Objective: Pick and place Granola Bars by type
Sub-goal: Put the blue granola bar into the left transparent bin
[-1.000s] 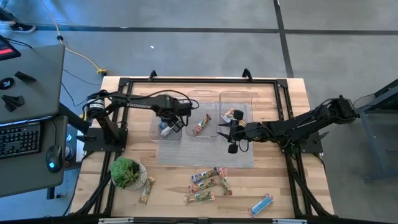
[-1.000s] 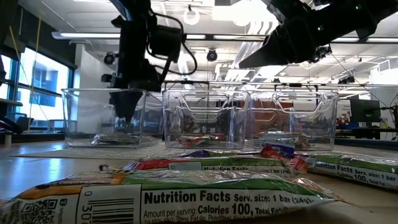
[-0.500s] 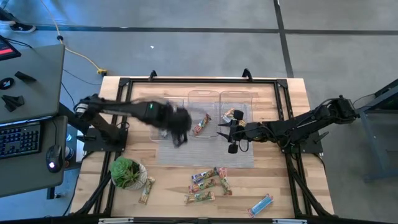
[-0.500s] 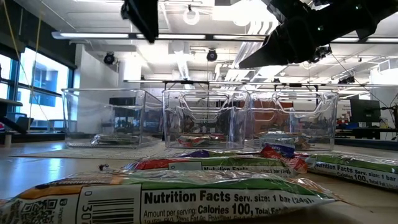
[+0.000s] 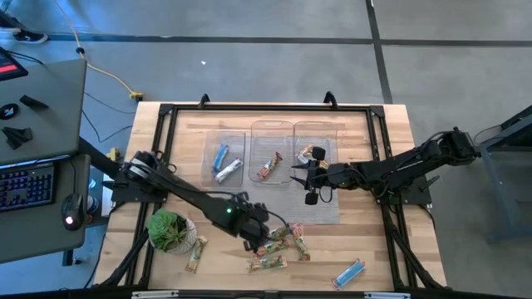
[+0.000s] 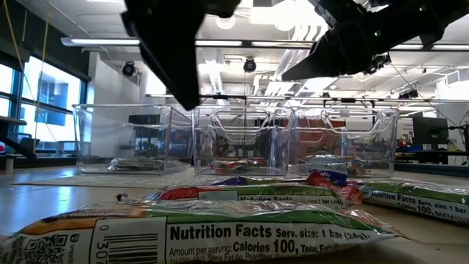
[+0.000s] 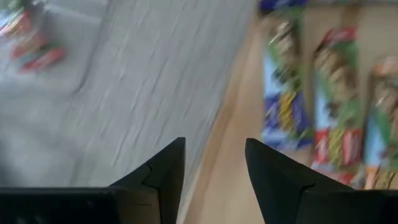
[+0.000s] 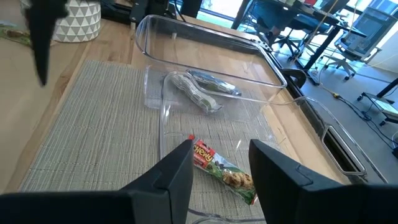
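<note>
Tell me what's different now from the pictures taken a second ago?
The left arm swung away from the left tray, where its tool hung before, and across to the loose granola bars at the table's front edge. The left tool now hovers open and empty over them. A blue bar and a whitish one lie uncovered in that tray. The right tool stayed open beside the right tray.

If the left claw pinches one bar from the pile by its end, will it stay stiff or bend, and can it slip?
A bar looks thin and flat, so held by one end it would probably sag a little. Its shiny wrapper may let it slide between the left claw's fingers. It seems light, and neighbours touching it in the pile might shift.
</note>
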Controlling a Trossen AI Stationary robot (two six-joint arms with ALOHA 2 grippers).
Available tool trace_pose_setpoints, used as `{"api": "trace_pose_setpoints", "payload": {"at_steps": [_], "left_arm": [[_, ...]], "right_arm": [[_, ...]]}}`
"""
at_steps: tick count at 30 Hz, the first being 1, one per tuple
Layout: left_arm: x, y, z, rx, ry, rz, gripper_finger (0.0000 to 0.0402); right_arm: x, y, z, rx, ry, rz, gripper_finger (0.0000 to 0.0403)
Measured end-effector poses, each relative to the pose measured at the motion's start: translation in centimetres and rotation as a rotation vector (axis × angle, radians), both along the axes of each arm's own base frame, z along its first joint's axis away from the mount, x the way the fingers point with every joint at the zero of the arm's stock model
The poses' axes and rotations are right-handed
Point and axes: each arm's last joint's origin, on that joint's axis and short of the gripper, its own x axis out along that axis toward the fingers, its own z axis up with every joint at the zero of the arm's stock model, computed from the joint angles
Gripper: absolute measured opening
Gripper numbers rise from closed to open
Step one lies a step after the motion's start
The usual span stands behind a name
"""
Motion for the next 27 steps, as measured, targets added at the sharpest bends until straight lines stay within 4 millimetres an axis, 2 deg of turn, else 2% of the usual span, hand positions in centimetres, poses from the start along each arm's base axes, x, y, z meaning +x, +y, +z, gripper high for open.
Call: {"api": "trace_pose_setpoints", "payload": {"at_steps": [5,12,27], "left_arm": [[1.9,-0.3,-1.6,-0.050,-0.045,-0.069,0.0177],[3.8,-0.4,-3.7,-0.134,-0.078,-0.075,0.0189],[5.0,-1.1,-6.9,-0.197,-0.062,-0.100,0.0189]], "right_arm": [[0.0,0.0,0.0,0.000,0.001,0.002,0.0140],[0.0,0.0,0.0,0.000,0.001,0.000,0.0140],[0.0,0.0,0.0,0.000,0.002,0.000,0.0140]]}}
